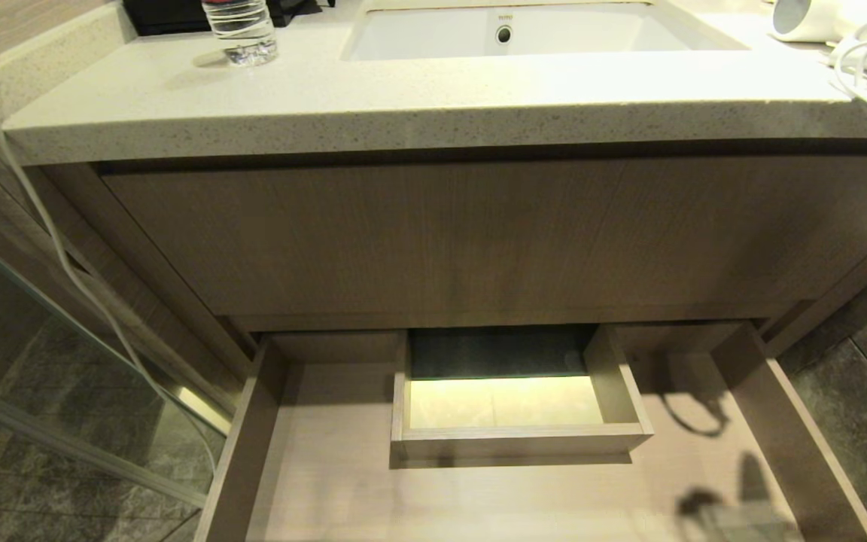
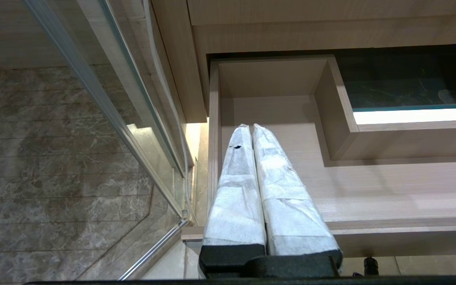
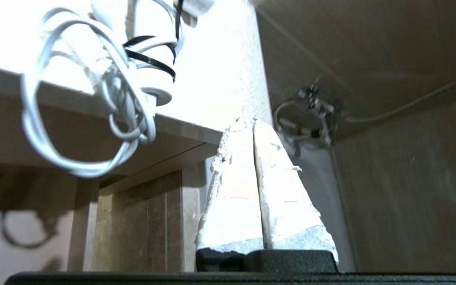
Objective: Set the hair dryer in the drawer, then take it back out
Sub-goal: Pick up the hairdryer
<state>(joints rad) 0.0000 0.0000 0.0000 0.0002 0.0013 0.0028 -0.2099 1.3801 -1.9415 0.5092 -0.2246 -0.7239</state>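
The small white hair dryer [image 1: 806, 16] with its bundled white cord [image 1: 866, 71] is seen lying on the pale speckled stone counter [image 1: 418, 98], at the counter's right end, beside the white sink basin [image 1: 524, 34]. Loops of the cord hang over the counter's front edge. A clear plastic water bottle [image 1: 241, 30] stands on the counter at the other side of the basin.

Below the counter, the wide, shallow light-wood drawer [image 1: 313, 452] is pulled open, with a boxed cut-out [image 1: 516, 440] in its middle; nothing is seen lying on its visible floor.

In the right wrist view, the right gripper [image 3: 251, 122] is held below the counter's edge with its white-wrapped fingers [image 3: 236, 190] pressed together on nothing. The hair dryer [image 3: 149, 47] and cord [image 3: 89, 118] are above and to one side of the fingertips, apart from them.

In the left wrist view, the left gripper [image 2: 250, 127] is seen over the drawer's [image 2: 370, 190] left part, near its side wall, its wrapped fingers [image 2: 279, 190] likewise pressed together and empty. A glass panel [image 2: 105, 103] with a metal frame stands beside the cabinet, over the grey marbled tile floor [image 2: 54, 178].
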